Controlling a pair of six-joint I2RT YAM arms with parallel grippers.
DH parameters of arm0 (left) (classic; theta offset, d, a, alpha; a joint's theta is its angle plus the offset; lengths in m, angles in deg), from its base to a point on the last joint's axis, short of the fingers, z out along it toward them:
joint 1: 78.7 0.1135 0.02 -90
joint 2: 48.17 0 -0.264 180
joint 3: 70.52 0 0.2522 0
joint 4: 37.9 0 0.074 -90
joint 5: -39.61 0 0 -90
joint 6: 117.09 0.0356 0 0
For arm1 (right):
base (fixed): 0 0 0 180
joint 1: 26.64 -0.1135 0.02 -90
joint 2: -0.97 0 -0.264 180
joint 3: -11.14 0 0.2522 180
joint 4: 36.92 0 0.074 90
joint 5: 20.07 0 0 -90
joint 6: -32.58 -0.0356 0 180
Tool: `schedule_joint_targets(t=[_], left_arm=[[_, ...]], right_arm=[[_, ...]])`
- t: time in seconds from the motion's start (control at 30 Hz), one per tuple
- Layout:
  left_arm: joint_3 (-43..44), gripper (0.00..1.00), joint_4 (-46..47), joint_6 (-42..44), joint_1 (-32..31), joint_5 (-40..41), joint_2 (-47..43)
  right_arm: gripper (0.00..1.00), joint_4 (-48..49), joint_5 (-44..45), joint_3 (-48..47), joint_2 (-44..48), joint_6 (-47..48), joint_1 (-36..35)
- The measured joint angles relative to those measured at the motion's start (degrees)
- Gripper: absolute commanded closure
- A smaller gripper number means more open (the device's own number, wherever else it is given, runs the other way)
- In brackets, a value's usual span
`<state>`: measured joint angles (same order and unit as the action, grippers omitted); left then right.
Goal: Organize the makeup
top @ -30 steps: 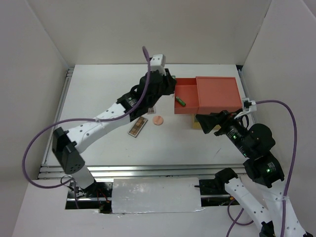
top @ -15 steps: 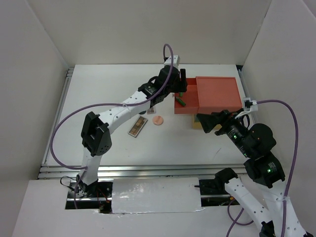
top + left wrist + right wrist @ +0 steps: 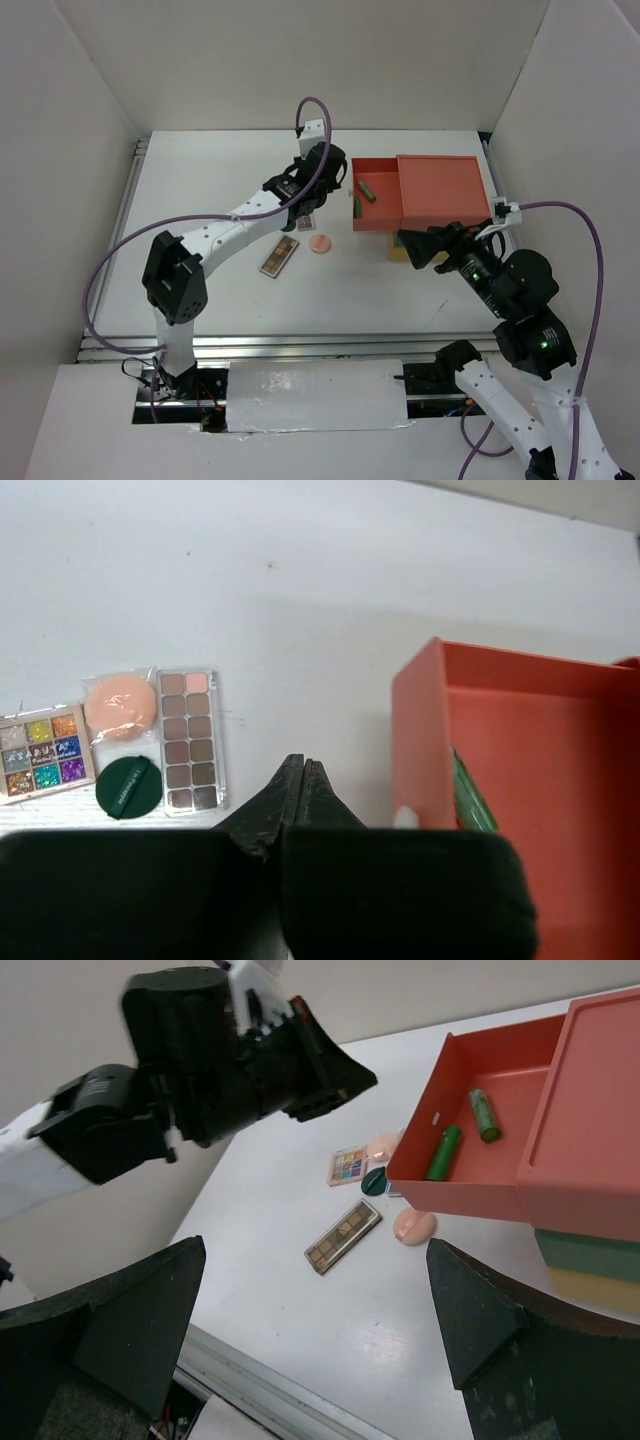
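The red drawer (image 3: 378, 222) stands pulled out, with two small green tubes (image 3: 367, 190) lying in it. They also show in the right wrist view (image 3: 444, 1152). My left gripper (image 3: 342, 183) is shut and empty, just left of the drawer's left wall (image 3: 418, 740). On the table lie a multicolour palette (image 3: 40, 765), a peach puff (image 3: 120, 702), a dark green compact (image 3: 128, 785) and a neutral palette (image 3: 190, 740). A brown palette (image 3: 280, 257) and a peach compact (image 3: 319, 243) lie in front of the drawer. My right gripper (image 3: 412, 250) is open and empty beside the box's front.
The drawer box (image 3: 440, 190) has a red top, with green (image 3: 590, 1252) and yellow (image 3: 600, 1290) drawers below, shut. White walls enclose the table on three sides. A metal rail (image 3: 300, 345) runs along the near edge. The left arm (image 3: 230, 225) stretches over the table's left half.
My left gripper reached over the red drawer, then drew back to its left edge. A second green tube now lies in the drawer. The right arm has not moved.
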<state>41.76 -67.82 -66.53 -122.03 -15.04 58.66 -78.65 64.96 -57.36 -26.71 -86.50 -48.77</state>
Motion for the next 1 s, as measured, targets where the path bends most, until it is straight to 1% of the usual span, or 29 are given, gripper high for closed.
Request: schedule_joint_targets(t=[0.1, 0.2, 0.3, 0.43, 0.6, 1.0], left_arm=[[1.8, 1.00, -0.6, 0.1, 1.1, -1.2, 4.1], [-0.2, 1.00, 2.1, 1.7, 1.6, -7.2, 6.9], [-2.7, 1.00, 5.4, 3.3, 1.4, -13.2, 7.5], [-2.9, 1.00, 10.5, 5.0, 1.1, -18.2, 7.5], [-2.5, 1.00, 13.8, 6.4, 1.1, -22.0, 7.8], [1.8, 1.00, 18.7, 6.5, 1.1, -29.7, 13.9]], right_arm=[[0.00, 0.3, -0.2, 0.0, -0.3, 0.0, 0.0], [0.00, 0.5, -0.5, 0.0, -0.6, 0.0, 0.0], [0.00, 0.5, -0.5, 0.1, -0.6, 0.0, 0.0], [0.00, 0.5, -0.4, 0.1, -0.6, 0.0, 0.0], [0.00, 0.7, -0.4, 0.6, -0.6, 0.0, 0.0], [0.00, 0.9, -1.3, 0.9, -0.6, 0.0, -0.1]])
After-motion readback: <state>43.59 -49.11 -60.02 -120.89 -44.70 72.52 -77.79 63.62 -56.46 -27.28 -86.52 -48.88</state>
